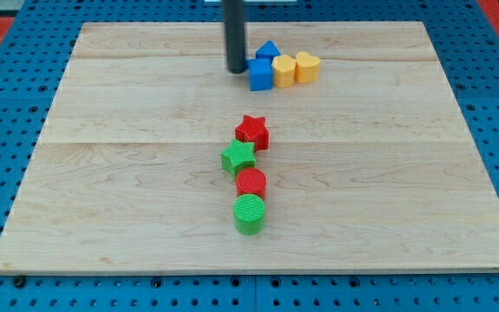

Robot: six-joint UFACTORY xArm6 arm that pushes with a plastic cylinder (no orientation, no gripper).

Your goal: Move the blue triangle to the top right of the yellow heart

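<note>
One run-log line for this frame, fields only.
tip touching blue cube from view's left | blue triangle behind cube | yellow heart right of yellow block | target: not reached

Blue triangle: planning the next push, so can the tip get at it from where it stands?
Probably not directly: my tip is at the blue cube's left, and that cube partly blocks the blue triangle behind it.
</note>
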